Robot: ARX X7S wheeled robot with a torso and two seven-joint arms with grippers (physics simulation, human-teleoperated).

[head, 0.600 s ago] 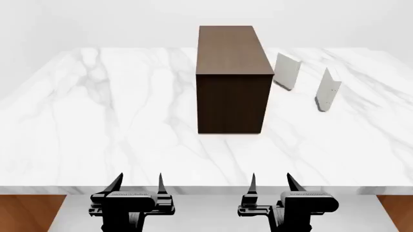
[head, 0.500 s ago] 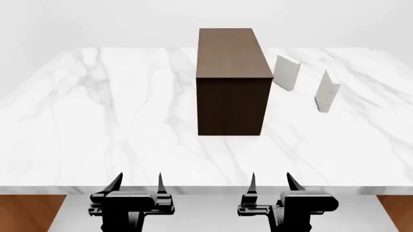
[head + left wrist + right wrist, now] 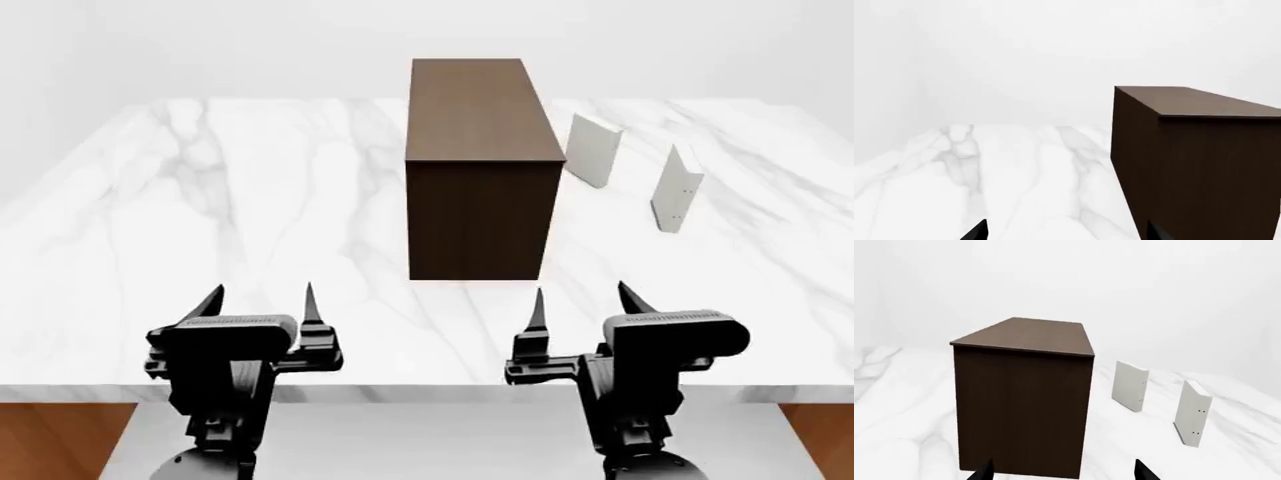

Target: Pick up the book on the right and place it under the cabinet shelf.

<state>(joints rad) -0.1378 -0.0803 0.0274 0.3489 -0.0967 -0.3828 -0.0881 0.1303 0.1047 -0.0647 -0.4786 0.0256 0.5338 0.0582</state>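
Observation:
The book (image 3: 677, 190) stands upright on the marble table, far right, its spine with tiny dark dots showing toward me (image 3: 1192, 412). The dark-brown cabinet (image 3: 481, 170) stands mid-table, showing only closed faces; its shelf and open side are hidden. In the wrist views the cabinet (image 3: 1201, 165) (image 3: 1024, 405) rises ahead of both grippers. My left gripper (image 3: 262, 292) (image 3: 1066, 232) and my right gripper (image 3: 582, 292) (image 3: 1063, 471) hover open and empty over the table's front edge. Both are well short of the cabinet and the book.
A second pale book (image 3: 593, 148) (image 3: 1130, 386) stands upright between the cabinet and the book on the right. The white marble table (image 3: 200, 220) spreads wide to the cabinet's left. Brown floor shows below the front edge at both corners.
Both arms have risen and moved forward from below the table's front edge to above it. The cabinet and both books have not moved.

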